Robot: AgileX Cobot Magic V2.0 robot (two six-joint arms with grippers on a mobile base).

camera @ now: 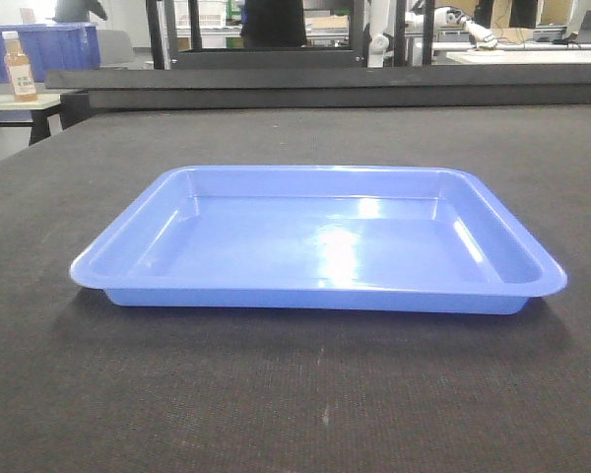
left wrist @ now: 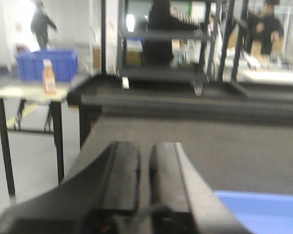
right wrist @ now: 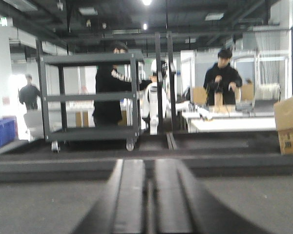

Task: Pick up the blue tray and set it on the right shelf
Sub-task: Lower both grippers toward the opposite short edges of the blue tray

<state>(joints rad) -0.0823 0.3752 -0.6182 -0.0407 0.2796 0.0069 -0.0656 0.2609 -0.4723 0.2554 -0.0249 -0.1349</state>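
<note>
I see the dark table (camera: 295,414) filling my front view, and the blue tray (camera: 315,241) lies flat at its middle. My left gripper (left wrist: 145,146) is held high and level over the tabletop, fingers pressed together, pinching nothing, with a tray corner just to its right. My right gripper (right wrist: 150,163) points level too, fingers likewise together. A small orange bottle (camera: 20,64) stands far off, left

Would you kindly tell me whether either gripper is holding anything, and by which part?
Nothing is held. The blue tray lies free on the table; the left gripper and right gripper are both shut on nothing.
</note>
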